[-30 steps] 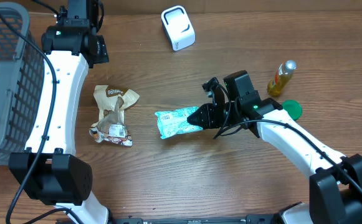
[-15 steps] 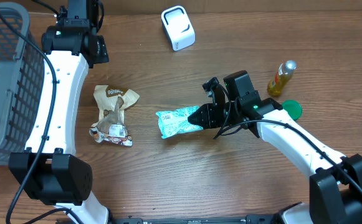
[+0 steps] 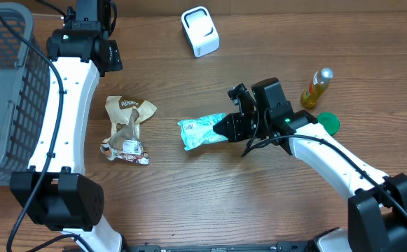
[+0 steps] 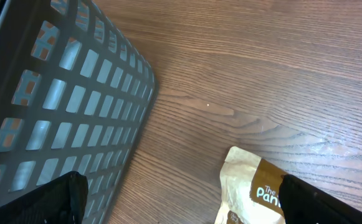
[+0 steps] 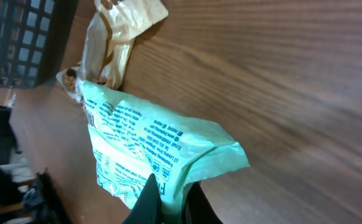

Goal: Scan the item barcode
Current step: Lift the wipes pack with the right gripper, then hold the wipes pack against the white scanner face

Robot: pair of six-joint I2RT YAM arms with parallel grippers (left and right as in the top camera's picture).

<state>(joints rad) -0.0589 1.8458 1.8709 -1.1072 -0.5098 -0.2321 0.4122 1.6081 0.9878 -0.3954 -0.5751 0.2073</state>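
Wooden table (image 3: 189,203) is carrying everything. Grey mesh basket (image 3: 0,105) is sitting at its L edge. L arm (image 3: 66,105) is reaching along the basket's side twd the far edge. L gripper (image 4: 181,186) is hanging w/ jaws wide apart and nothing btwn them, over bare wood next to the basket wall. R arm (image 3: 329,157) is stretching in from the R side twd mid-table. R gripper (image 3: 224,128) is clamping shut on one end of the green packet (image 3: 202,131). Packet is held up over mid-table, its free end pointing L. In the R wrist view the printed side is facing the cam, text too small to read. Can't tell whether the free end is touching the wood. Crumpled tan packet (image 3: 127,129) is lying L of the green one, apart from it, near the L arm. White scanner (image 3: 200,31) is standing at the far edge. Small yellow bottle (image 3: 316,87) is standing far R, w/ a green lid (image 3: 327,123) lying just beside it.
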